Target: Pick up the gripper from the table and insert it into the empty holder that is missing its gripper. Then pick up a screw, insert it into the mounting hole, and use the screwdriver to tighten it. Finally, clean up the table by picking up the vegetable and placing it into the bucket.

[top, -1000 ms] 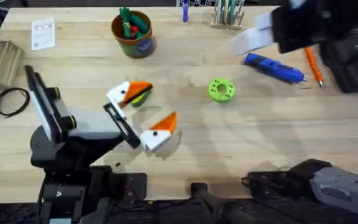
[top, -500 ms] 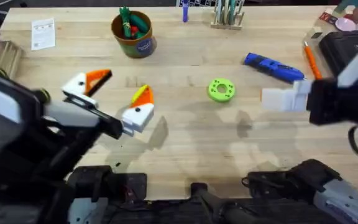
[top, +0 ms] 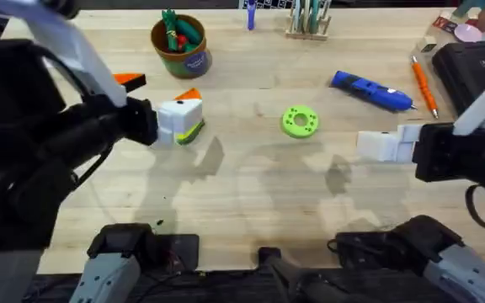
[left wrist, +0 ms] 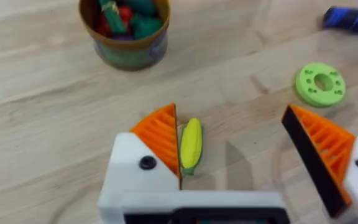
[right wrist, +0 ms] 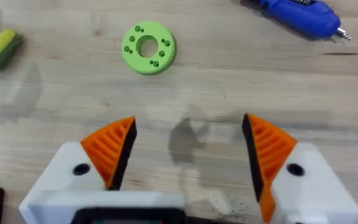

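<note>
The left gripper [left wrist: 235, 149] hangs well above the wooden table [top: 251, 210], its white fingers with orange ribbed pads [left wrist: 160, 134] spread wide apart. The vegetable [left wrist: 191, 145], a small yellow corn cob, lies flat on the table just beside the inner face of one pad; from the left wrist camera its long axis runs along that pad, with the green end nearest the gripper body. Overhead, the cob [top: 191, 131] peeks out from under the white finger, with the bucket [top: 180, 46] upright near the table's far edge, toy vegetables inside. The right gripper [right wrist: 188, 155] hovers with jaws apart over bare wood, near a green disc [right wrist: 148, 47]. The blue screwdriver [top: 371, 91] lies beyond the disc, bit toward the table's right.
</note>
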You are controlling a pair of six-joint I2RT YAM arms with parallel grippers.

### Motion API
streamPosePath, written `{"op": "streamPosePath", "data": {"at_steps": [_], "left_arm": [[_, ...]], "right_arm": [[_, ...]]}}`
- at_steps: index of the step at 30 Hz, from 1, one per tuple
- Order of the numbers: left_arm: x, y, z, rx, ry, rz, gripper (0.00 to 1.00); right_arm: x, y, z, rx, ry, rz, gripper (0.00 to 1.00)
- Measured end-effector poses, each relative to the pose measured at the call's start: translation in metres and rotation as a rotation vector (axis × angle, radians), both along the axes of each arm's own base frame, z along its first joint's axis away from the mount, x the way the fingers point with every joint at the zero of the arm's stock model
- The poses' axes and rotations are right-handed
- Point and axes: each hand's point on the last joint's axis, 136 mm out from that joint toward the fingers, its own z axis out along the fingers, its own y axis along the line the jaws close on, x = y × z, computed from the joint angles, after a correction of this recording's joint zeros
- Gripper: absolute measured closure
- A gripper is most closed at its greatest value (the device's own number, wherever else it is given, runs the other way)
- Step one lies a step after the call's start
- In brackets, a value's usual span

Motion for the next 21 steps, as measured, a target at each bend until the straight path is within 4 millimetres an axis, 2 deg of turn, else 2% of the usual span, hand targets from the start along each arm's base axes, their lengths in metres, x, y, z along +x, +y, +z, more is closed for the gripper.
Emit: {"op": "streamPosePath", "data": {"at_steps": [4,7,12,16,21], "left_arm": [[0.0,0.004,-0.012,0.04,0.073,0.0,0.015],[-0.01,0.013,-0.023,0.122,0.209,0.016,0.015],[-0.016,0.019,-0.026,0.271,0.429,0.0,0.015],[0.003,0.011,-0.038,0.356,0.526,-0.048,0.015],[0.021,0.005,-0.081,0.42,0.661,-0.083,0.015]], "right_arm": [[0.001,-0.002,0.0,-0.009,-0.004,-0.008,0.01],[0.001,-0.003,0.0,-0.014,-0.006,-0.012,0.01],[0.001,-0.004,0.0,-0.017,-0.008,-0.014,0.01],[0.001,-0.004,0.0,-0.018,-0.007,-0.015,0.01],[0.001,-0.004,0.0,-0.019,-0.008,-0.016,0.01]]}}
